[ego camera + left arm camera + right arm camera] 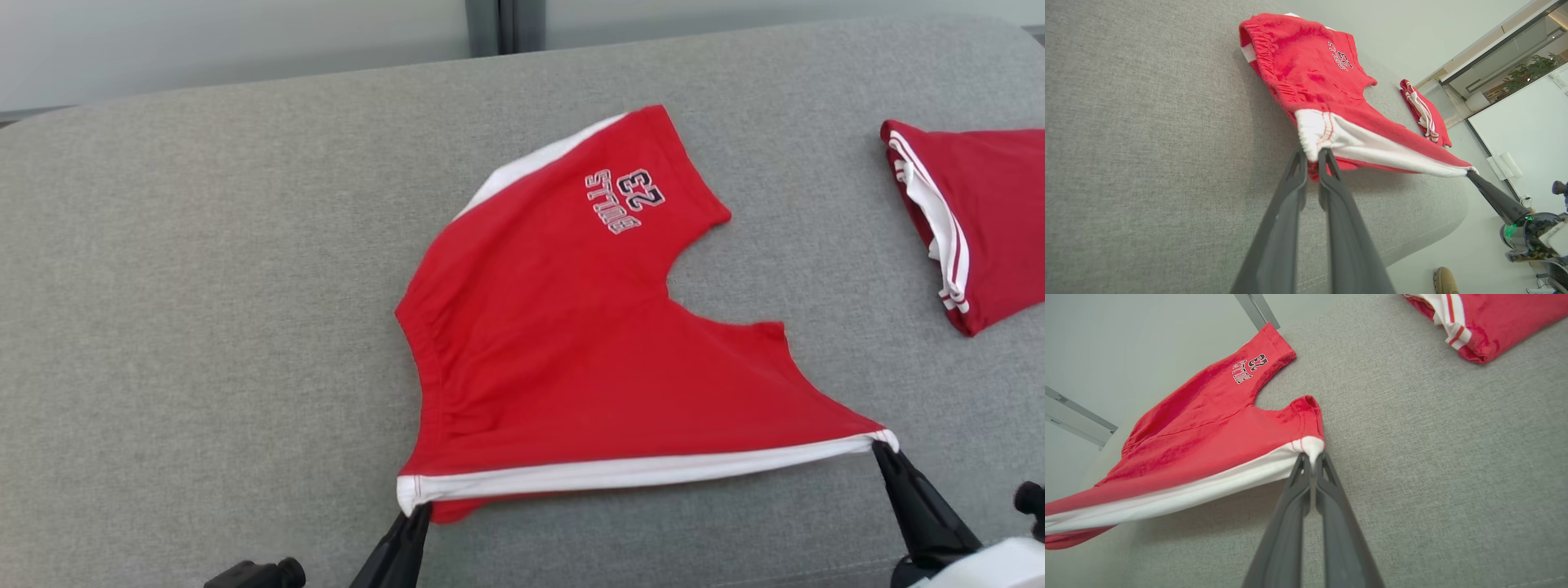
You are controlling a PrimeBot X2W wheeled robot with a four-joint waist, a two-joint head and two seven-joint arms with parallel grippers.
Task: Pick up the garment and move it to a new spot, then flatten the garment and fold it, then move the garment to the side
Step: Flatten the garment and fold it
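1. The red shorts (555, 359) lie spread across the middle of the head view on a grey padded surface (204, 286). The gathered waistband faces the left of the frame, and the leg printed "BULLS 23" points to the upper centre.
2. Their near edge, a white side stripe (637, 472), is lifted off the surface and drawn taut across the lower part of the frame (both wrist views show a shadow beneath it).
3. The left fingers (400, 551) rise from the bottom edge, left of centre, pinched closed on the waistband end of that stripe. In the left wrist view, white cloth sits caught between the left fingers (1286, 204) at their tips.
4. The right fingers (918, 498) come in from the lower right corner, clamped tight on the hem end of the stripe. The right wrist view shows the right fingers (1292, 506) pressed together around the white corner.
5. A folded red garment (980, 220) with white stripes lies at the right edge of the head view, well apart from the shorts.
6. A tan shoe (1445, 279) shows on the floor at the bottom right of the left wrist view.
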